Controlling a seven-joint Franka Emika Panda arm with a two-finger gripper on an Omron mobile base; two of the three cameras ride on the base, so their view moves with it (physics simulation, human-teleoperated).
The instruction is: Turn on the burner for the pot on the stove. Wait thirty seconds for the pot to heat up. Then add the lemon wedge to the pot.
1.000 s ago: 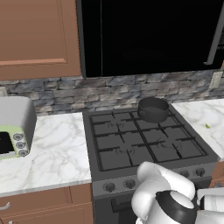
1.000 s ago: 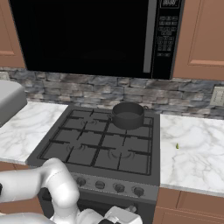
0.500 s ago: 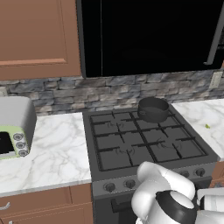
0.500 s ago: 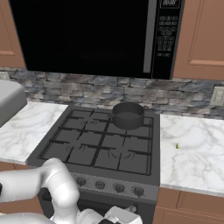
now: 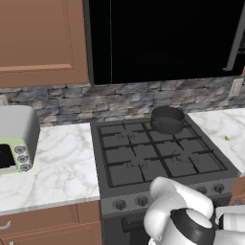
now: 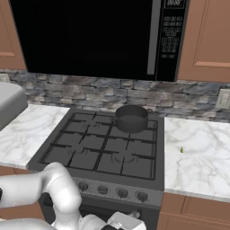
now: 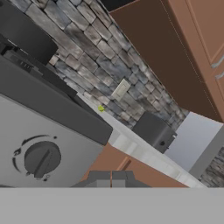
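The dark grey pot [image 5: 167, 118] [image 6: 131, 118] sits on the back right corner of the black stove [image 5: 158, 158] [image 6: 103, 150] and covers its burner; no flame shows. The lemon wedge [image 5: 227, 138] [image 6: 182, 150] [image 7: 101, 108] lies on the marble counter right of the stove. A row of round knobs [image 6: 122, 193] lines the stove's front. My gripper [image 7: 112, 176] hangs low in front of that panel, shut with nothing between its fingertips. The knob nearest the panel's right end [image 7: 41, 158] is a little to the left of the tips, apart from them.
A toaster oven [image 5: 14, 139] stands on the left counter. A black microwave [image 6: 99, 36] hangs over the stove, between wooden cabinets. A dark boxy appliance [image 7: 153, 131] sits on the right counter, to the right of a wall outlet [image 7: 121, 89]. My arm's white elbow [image 5: 182, 210] rises in front of the stove.
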